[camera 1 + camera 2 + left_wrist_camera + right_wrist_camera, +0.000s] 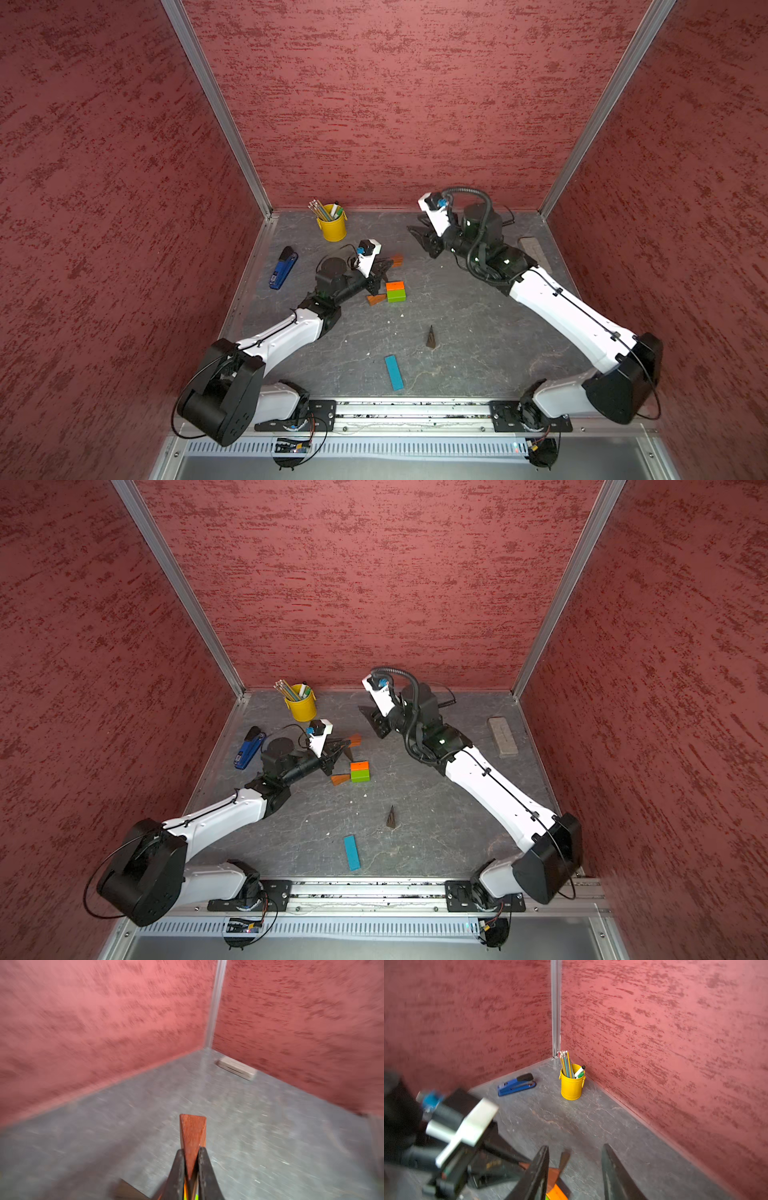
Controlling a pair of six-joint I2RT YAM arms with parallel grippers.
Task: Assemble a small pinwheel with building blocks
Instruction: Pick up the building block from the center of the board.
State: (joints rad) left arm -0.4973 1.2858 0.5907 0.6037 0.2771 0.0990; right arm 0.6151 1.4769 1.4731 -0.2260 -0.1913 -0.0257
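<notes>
Left tool (191,1149) pinching brown wedge (192,1130), surroundings motion-blurred

readable text: none | stapler (517,1084), left of centre in the right wrist view: small pale label on its end, too blurred to read | brands, numbers, signs: none legible

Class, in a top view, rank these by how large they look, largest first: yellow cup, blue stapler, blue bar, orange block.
1. yellow cup and blue stapler: too alike to rank
2. blue bar
3. orange block
</notes>
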